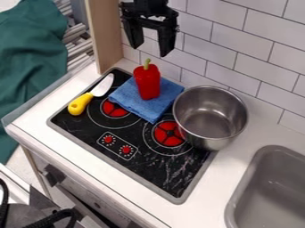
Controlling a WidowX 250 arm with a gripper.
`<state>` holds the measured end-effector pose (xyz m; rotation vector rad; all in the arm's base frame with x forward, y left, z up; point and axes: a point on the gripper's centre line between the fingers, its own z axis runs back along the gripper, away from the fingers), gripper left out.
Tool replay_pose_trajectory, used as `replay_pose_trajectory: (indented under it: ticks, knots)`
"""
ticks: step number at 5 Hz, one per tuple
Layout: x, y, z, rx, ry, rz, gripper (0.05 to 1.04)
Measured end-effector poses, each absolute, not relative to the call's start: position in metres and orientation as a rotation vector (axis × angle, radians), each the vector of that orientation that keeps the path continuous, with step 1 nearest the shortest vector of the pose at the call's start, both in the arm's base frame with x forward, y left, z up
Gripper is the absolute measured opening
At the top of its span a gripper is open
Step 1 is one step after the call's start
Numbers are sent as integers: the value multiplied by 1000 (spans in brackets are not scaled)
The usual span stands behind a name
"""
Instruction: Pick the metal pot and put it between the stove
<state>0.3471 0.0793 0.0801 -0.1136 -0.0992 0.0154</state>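
Observation:
The black gripper hangs at the upper middle in front of the tiled wall, open with nothing between its fingers. It is above the red pepper and up to the left of the metal pot. The silver pot stands upright and looks empty, over the right back edge of the stove, partly on the white counter. The stove has a black top with two red burners and two red knobs; the pot lies beside the right burner.
A red pepper stands on a folded blue cloth at the stove's back. A knife with a yellow handle lies on the stove's left side. The grey sink is at the lower right, a wooden post at the upper left.

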Motion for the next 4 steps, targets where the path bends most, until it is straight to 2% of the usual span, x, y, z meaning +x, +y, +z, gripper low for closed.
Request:
replay_pose_trajectory:
  ticks: [2,4]
  knots:
    - [336,69,56,-145,-37,19,1009]
    - [309,11,69,-180,-109,-86,1009]
